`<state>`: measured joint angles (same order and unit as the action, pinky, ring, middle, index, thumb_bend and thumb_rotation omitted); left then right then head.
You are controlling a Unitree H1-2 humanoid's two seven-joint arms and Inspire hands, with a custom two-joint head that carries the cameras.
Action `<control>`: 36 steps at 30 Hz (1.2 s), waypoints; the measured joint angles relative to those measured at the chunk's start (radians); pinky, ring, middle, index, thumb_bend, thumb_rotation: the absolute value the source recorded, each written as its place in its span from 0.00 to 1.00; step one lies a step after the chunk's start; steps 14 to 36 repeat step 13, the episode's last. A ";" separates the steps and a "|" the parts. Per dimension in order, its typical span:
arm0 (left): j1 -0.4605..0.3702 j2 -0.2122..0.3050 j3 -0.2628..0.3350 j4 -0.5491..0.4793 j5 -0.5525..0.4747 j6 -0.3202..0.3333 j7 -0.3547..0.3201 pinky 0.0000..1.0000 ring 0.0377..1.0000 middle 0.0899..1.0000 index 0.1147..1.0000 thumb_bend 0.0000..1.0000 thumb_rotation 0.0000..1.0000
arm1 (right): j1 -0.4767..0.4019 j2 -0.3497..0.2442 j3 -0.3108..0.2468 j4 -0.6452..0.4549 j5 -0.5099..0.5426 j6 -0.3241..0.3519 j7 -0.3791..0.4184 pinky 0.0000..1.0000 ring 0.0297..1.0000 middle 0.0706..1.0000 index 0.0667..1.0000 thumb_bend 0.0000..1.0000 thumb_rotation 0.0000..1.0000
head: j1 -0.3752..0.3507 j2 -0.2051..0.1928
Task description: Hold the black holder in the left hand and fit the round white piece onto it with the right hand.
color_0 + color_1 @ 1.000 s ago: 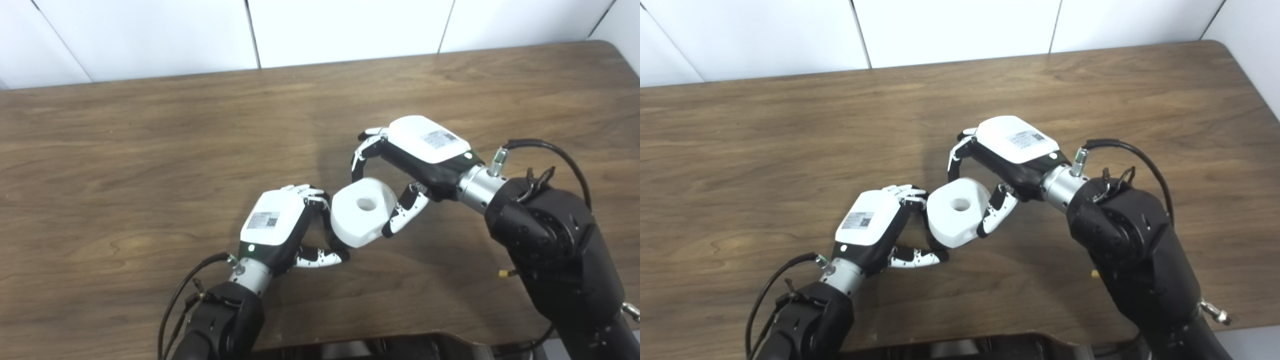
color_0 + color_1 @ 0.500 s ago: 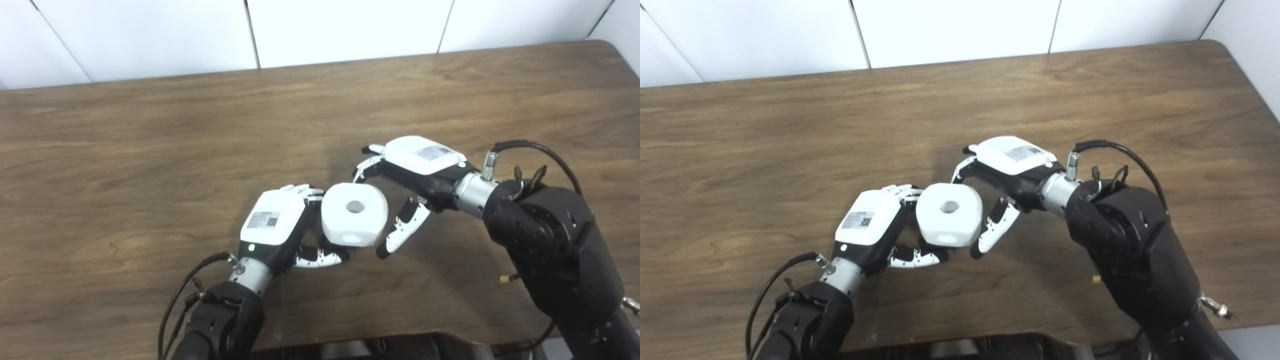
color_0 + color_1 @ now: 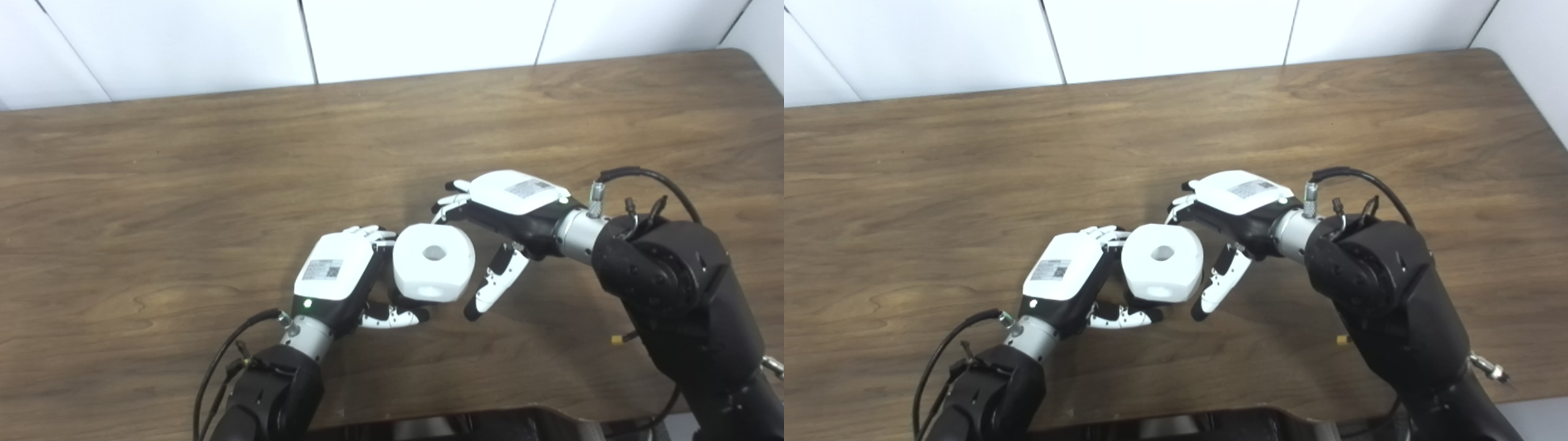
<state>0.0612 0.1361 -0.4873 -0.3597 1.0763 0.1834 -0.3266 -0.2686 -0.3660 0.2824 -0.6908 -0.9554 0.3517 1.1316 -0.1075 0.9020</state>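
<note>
- Currently we see the round white piece (image 3: 433,262) sitting level, its centre hole facing up, directly beside the left hand (image 3: 335,275) and above the table (image 3: 153,184).
- We cannot see the black holder; it lies hidden beneath the piece and inside the left hand's curl, so we cannot tell how deeply the piece is seated.
- Risk: if the seating is shallow, we judge the piece may tilt or slide off the holder once support leaves.
- Risk: a loose left grip would let the holder rotate under the piece's weight.
- Left hand: fingers curled at the piece's left edge, thumb extended beneath it, apparently clamping the hidden holder.
- Right hand (image 3: 502,211): palm down, fingers spread, thumb pointing downward, just beside the piece and gripping nothing.
</note>
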 measured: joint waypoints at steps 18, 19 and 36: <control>-0.004 0.018 0.127 -0.076 -0.210 0.051 -0.133 0.86 0.93 0.89 0.88 0.92 0.30 | -0.038 0.016 -0.025 0.004 -0.005 0.015 0.000 0.90 1.00 0.90 0.76 1.00 0.41 | 0.055 -0.015; -0.004 0.018 0.127 -0.076 -0.210 0.051 -0.133 0.86 0.93 0.89 0.88 0.92 0.30 | -0.038 0.016 -0.025 0.004 -0.005 0.015 0.000 0.90 1.00 0.90 0.76 1.00 0.41 | 0.055 -0.015; -0.004 0.018 0.127 -0.076 -0.210 0.051 -0.133 0.86 0.93 0.89 0.88 0.92 0.30 | -0.038 0.016 -0.025 0.004 -0.005 0.015 0.000 0.90 1.00 0.90 0.76 1.00 0.41 | 0.055 -0.015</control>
